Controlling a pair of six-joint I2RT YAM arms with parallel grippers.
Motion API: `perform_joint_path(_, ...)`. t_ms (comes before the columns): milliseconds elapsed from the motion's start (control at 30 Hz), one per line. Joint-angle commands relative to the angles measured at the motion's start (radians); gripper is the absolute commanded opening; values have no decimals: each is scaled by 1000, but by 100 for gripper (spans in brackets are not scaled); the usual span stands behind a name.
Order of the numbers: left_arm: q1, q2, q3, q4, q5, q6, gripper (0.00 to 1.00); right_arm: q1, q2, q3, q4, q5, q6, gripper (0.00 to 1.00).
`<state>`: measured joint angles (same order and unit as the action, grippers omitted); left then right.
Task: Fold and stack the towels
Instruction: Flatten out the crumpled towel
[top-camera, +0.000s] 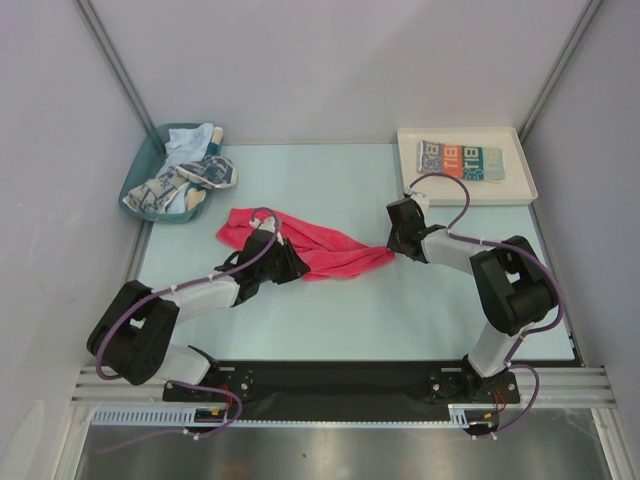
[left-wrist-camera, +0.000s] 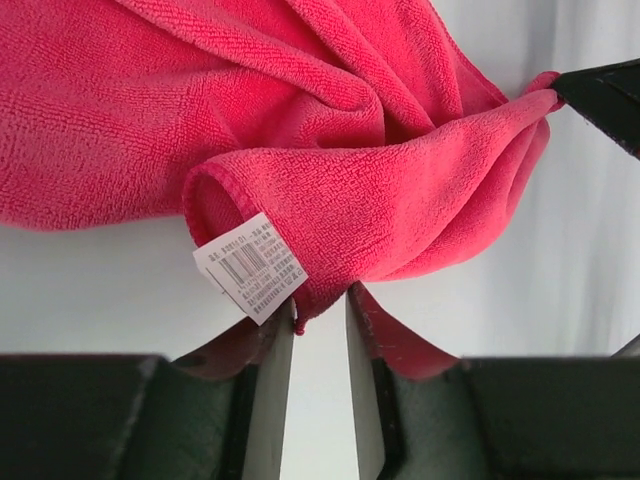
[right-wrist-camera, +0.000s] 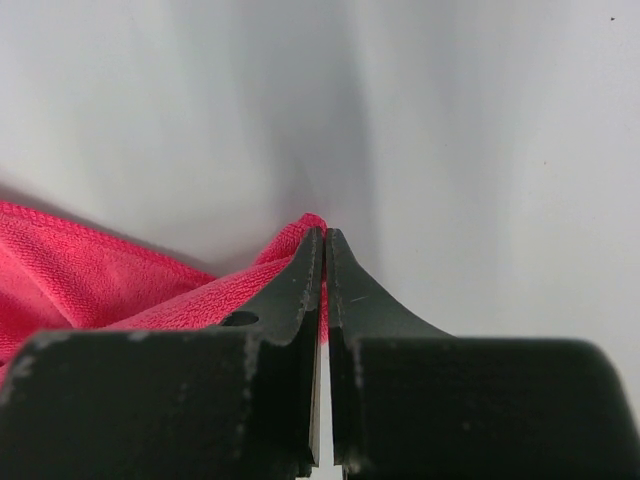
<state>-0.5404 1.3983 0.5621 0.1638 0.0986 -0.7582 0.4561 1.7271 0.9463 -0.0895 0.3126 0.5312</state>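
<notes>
The red-pink towel (top-camera: 325, 250) lies bunched on the pale table between my two grippers. My left gripper (top-camera: 291, 263) is closing on its near edge beside a white label (left-wrist-camera: 250, 266); in the left wrist view (left-wrist-camera: 320, 305) a fold of the towel (left-wrist-camera: 300, 120) sits between the fingertips. My right gripper (top-camera: 397, 240) is shut on the towel's right corner, seen in the right wrist view (right-wrist-camera: 325, 236) with the cloth (right-wrist-camera: 100, 285) trailing left. The lettered teal/white/orange towel (top-camera: 461, 158) lies folded in the white tray. The blue-and-white patterned towel (top-camera: 190, 180) and the pale blue towel (top-camera: 192, 143) lie crumpled in the teal bin.
The white tray (top-camera: 525, 185) stands at the back right. The teal bin (top-camera: 140, 175) stands at the back left against the wall. Grey walls close in the table on three sides. The right gripper's black finger shows in the left wrist view (left-wrist-camera: 605, 95).
</notes>
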Motion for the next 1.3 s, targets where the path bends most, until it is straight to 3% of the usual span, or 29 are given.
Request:
perform_joint_path(0, -4, -2, 38, 33, -13, 10, 30, 0, -35, -1, 27, 11, 7, 0)
perform_joint_path(200, -4, -42, 25, 10, -7, 13, 19, 1, -69, -10, 17, 14, 3, 0)
perform_joint_path(367, -4, -103, 32, -59, -11, 40, 1, 0, -124, -17, -7, 13, -8, 0)
perform_joint_path(600, -12, -295, 128, -285, -51, 126, 0, -2, -325, -20, -58, -23, -49, 0)
perform_joint_path(767, -42, -410, 315, -512, -123, 226, 0, 9, -530, 29, -111, -63, -88, 0)
perform_joint_path(967, -167, -450, 614, -722, -247, 344, 0, 93, -691, 205, -161, -46, -184, 0)
perform_joint_path(1267, -404, -388, 1073, -889, -424, 490, 0, 289, -733, 532, -165, 23, -370, 0)
